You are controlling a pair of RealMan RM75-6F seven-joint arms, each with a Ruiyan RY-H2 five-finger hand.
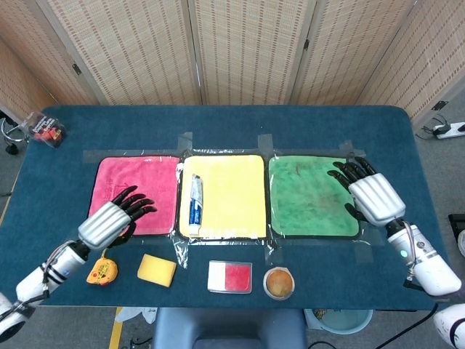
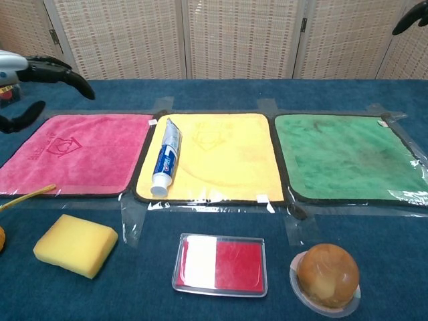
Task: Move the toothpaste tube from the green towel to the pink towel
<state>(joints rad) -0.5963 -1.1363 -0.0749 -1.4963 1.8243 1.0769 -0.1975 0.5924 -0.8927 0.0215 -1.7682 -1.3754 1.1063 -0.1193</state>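
The blue and white toothpaste tube (image 1: 195, 201) (image 2: 165, 160) lies lengthwise along the left edge of the yellow towel (image 1: 231, 195) (image 2: 221, 157), cap end toward me. The pink towel (image 1: 127, 190) (image 2: 73, 151) is to its left and the green towel (image 1: 309, 193) (image 2: 348, 155) to the right, bare. My left hand (image 1: 110, 222) (image 2: 30, 70) hovers open over the pink towel's near corner, fingers spread. My right hand (image 1: 370, 193) is open over the green towel's right edge; only its fingertips (image 2: 409, 20) show in the chest view.
Along the near table edge lie a yellow sponge (image 1: 157, 270) (image 2: 75, 244), a red and white box (image 1: 229, 277) (image 2: 220, 264), a brown jelly cup (image 1: 279, 283) (image 2: 328, 276) and an orange toy (image 1: 102, 270). A small packet (image 1: 42, 129) sits at the far left corner.
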